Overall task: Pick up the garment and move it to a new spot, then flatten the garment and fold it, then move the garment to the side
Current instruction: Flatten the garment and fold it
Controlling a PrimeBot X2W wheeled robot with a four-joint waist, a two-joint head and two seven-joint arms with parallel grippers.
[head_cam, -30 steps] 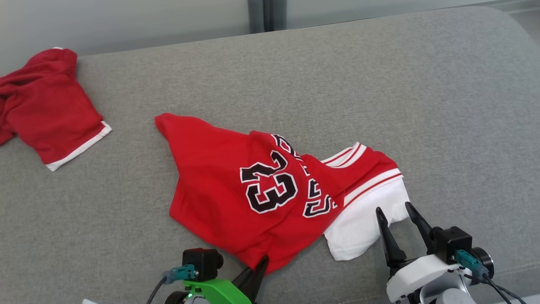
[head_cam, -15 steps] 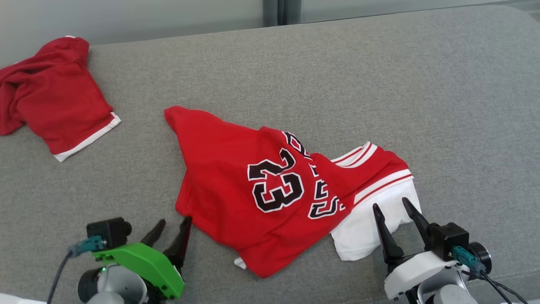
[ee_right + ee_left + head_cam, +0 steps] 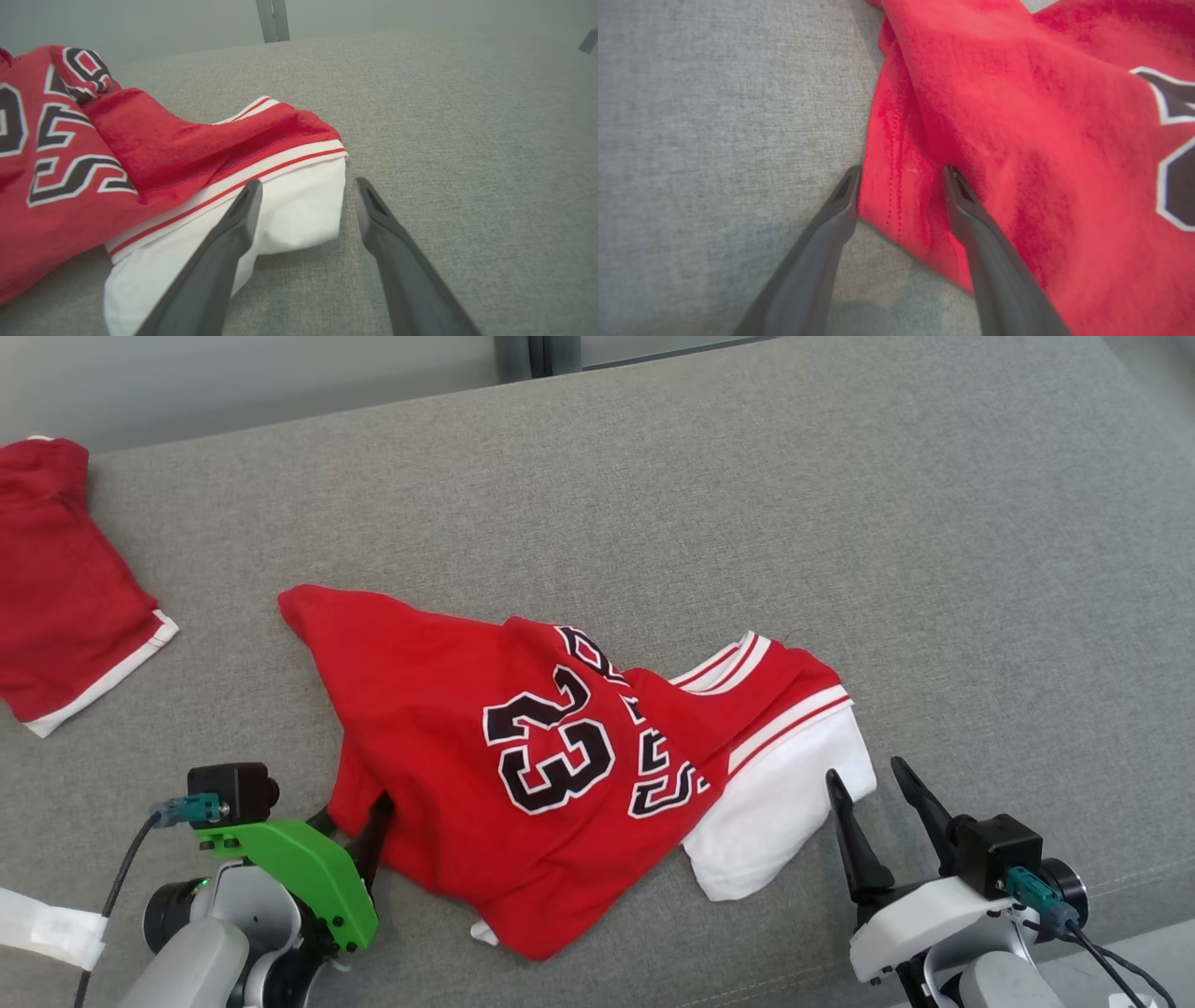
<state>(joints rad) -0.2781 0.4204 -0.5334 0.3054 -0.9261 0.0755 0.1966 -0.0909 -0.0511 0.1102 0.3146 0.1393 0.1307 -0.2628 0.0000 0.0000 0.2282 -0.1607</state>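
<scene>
Left claw [image 3: 902,173] is wide open, straddling the near corner of the red jersey [image 3: 439,775] and gripping nothing yet; it stretches lengthwise off to the right toward my equally open right claw [image 3: 864,769], so I'd pinch here.

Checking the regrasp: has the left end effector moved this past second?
Yes. The left end effector went leftward along the jersey, from bottom corner to left edge.

jersey [image 3: 420,709]: red, black "23" [image 3: 551,742] edged white, red-white striped trim [image 3: 789,719], white part [image 3: 775,812] at its right end
state: crumpled, folded over itself, not flat
place: frame centre to lower middle
</scene>
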